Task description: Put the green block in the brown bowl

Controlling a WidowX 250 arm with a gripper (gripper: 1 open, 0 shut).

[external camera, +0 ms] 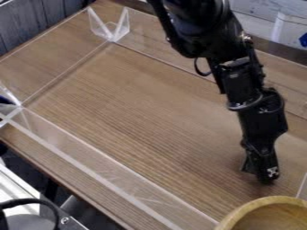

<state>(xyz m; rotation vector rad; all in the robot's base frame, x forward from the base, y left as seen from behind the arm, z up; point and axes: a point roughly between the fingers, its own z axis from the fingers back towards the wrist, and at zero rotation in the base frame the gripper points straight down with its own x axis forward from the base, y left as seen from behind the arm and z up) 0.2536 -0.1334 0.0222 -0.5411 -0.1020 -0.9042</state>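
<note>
While only the thick pale rim of the brown bowl (267, 216) is seen, cut off at the corner, the gripper (264, 171) is held fully closed.

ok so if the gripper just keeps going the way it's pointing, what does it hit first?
Most likely the wooden tabletop right beneath its tip. The gripper is shut, angled steeply down and slightly toward the brown bowl, whose rim sits just past it. With depth unclear, a graze on the rim can't be ruled out.
</note>
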